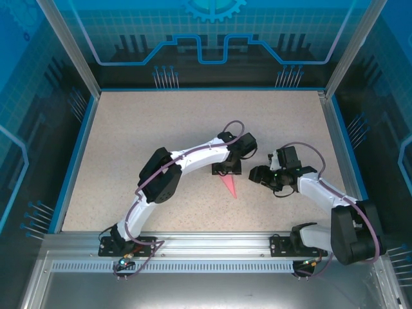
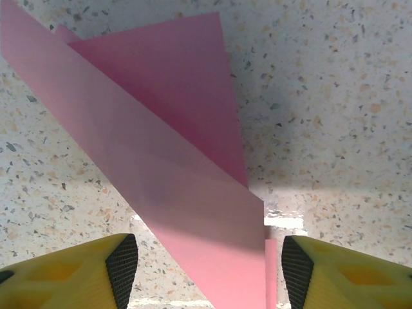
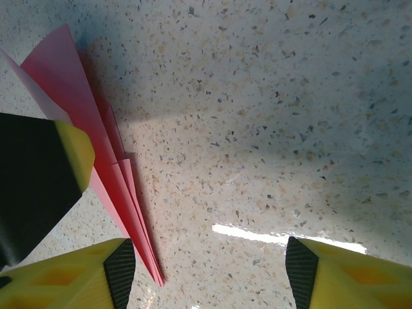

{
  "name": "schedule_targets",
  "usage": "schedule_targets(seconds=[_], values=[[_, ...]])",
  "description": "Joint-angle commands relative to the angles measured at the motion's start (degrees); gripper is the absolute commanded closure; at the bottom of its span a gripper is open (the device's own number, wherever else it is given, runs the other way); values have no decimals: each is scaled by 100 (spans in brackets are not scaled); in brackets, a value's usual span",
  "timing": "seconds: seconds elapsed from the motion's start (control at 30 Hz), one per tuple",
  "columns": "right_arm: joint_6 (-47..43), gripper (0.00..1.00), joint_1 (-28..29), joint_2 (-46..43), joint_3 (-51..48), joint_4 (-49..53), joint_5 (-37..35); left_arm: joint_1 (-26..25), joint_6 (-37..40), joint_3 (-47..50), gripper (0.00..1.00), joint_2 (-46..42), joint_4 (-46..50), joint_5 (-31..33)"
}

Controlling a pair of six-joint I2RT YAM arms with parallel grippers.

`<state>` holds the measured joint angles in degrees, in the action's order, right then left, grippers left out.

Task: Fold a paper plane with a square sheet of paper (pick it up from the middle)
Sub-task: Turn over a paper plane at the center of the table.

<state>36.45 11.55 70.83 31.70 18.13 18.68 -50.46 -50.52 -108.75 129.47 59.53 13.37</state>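
Pincer status: right pincer (image 3: 209, 257) has its jaws apart, with the paper plane's tip and bare speckled table (image 1: 161, 129) showing between them. It sits low, just right of the paper plane (image 1: 228, 185), and I see no contact.

The paper plane lies flat mid-table. It's a narrow pink-red dart with the sharp tip toward the near edge and slightly right, and the wide end pointing away. In the right wrist view the stacked folds run down to the tip, which ends just beside that pincer's left pad (image 3: 122, 270) with a small gap.

The left pincer (image 2: 203, 257) is also apart, coming down over the plane's wide end and straddling it. The paper lies between the pads and isn't clamped. There's clear table next to the left pad (image 2: 122, 267). The right pad (image 2: 293, 270) is just beside the paper edge, and I can't tell if it touches. A diagonal fold line crosses the top layer.

Beyond that is open table up to the blue rim, then the blue printed back panel (image 1: 206, 38).
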Motion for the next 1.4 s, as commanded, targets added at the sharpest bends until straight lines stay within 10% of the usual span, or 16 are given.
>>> schedule_targets(seconds=[0.0, 0.83, 1.37], values=[[64, 33, -84, 76, -32, -64, 143, -61, 60, -283, 36, 190, 452, 167], [-93, 35, 407, 843, 378, -389, 672, -65, -67, 959, 54, -914, -217, 551], [-350, 39, 1171, 1733, 982, -603, 894, 158, -14, 2428, 87, -1736, -1439, 201]])
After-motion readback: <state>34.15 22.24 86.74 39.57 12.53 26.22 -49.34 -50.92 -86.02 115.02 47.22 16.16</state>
